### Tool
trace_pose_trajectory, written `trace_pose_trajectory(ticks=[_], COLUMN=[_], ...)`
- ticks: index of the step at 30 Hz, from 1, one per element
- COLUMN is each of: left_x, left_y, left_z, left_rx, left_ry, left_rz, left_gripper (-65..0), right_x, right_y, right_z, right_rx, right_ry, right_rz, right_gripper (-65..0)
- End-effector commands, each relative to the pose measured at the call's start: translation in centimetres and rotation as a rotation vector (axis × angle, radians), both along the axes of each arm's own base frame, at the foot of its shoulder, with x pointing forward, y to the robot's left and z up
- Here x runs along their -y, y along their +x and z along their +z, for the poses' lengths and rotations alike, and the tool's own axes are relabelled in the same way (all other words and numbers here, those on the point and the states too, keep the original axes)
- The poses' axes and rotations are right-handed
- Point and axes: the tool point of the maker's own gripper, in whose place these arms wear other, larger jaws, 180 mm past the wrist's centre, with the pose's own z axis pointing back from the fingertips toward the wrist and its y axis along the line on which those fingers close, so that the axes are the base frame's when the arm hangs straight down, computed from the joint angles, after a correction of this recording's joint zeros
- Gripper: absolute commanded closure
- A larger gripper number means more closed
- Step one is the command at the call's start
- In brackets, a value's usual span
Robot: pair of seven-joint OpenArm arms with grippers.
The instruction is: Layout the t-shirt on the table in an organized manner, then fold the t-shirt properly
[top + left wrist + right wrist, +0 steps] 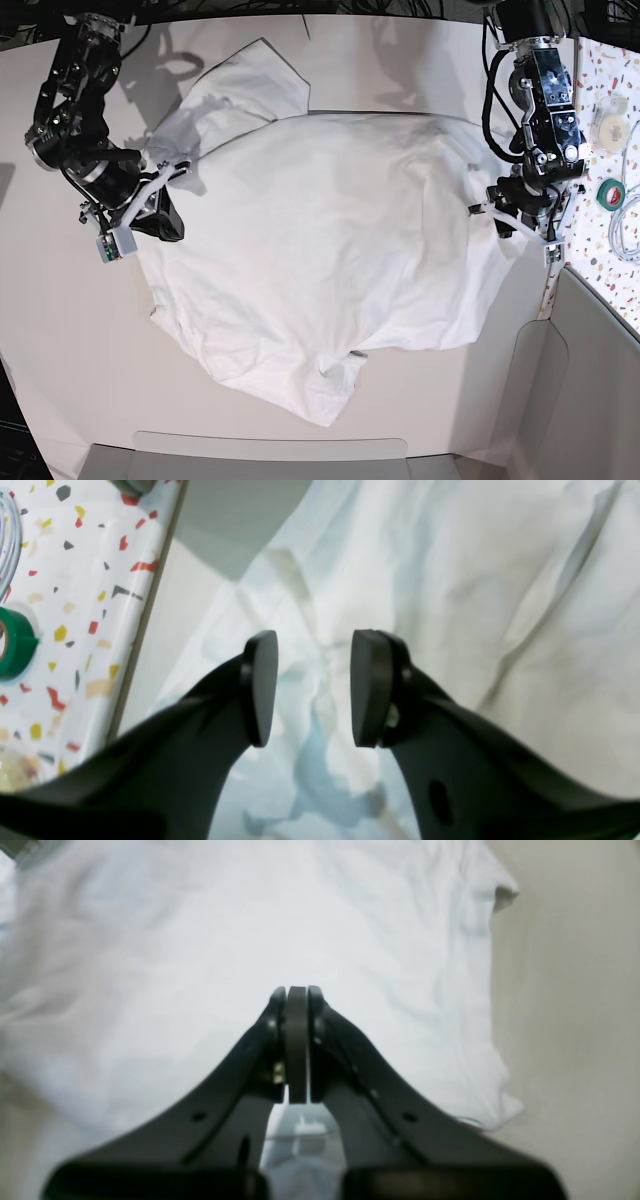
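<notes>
On the table we see the shirt spread wide but rumpled, one sleeve lying toward the far left and a bunched corner pointing toward the near edge. It covers the middle of the table and runs right up to the panel on the right.

At the shirt's left edge, the right claw is pressed together, pad against pad. The wrist view shows cloth beneath and beyond the tips, but nothing plainly caught between them; it pins no fold. We judge it is moving in the air above that side.

At the right edge, the left claw is spread, its two pads apart with crumpled cloth lying in the gap below, not gripped. We judge that this side is free, the claw poised over a wrinkled hem.

Beside it stands the speckled panel, carrying a green tape roll, a pale roll and a white cable. The panel's edge lies just beside the shirt's right side and leaves little room to pull the cloth outward there. Layout is unfinished; we judge no fold has begun.
</notes>
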Motion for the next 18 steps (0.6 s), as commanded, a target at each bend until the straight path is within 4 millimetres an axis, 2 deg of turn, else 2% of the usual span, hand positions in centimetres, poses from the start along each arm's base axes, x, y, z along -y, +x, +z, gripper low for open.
trace_pose_trajectory(ticks=[1,4,8,10,12,15,18], left_x=[-0.8,-2.7,-3.9,-4.0,-4.5,-5.6,-6.5], left_y=[0.0,-1.7,-2.7,-3.2,-3.3,-3.8,-2.6], left_z=[0.1,-1.5,-1.7,-2.1,-2.3,-4.3,-4.7], left_rx=[0.005,-0.042,-0.017,-0.015,-0.021,-0.085,-0.094], left_ry=[0.016,0.011,0.033,0.045,0.058,0.055,0.046], left_rz=[0.017,0.077,0.103,0.100,0.102,0.122,0.140], left_gripper=[-19.5,-13.4,-4.5,-4.3,-4.9,-4.9,-5.0], right_x=[-0.6,-3.0,-6.1,-7.4,-7.9,-8.2,-8.7], right_y=[1.3,3.2,6.2,7.6,8.6,11.2,13.6], right_z=[0.7,-0.7,-2.0,-2.2,-1.9,-1.0,0.3], right_rx=[0.031,-0.004,0.000,0.029,0.055,0.090,0.136], right_ry=[0.006,-0.051,-0.148,-0.173,-0.190,-0.225,-0.205], right_rz=[-0.001,0.025,0.059,0.059,0.051,0.044,0.049], right_gripper=[0.0,0.0,0.0,0.0,0.0,0.0,0.0])
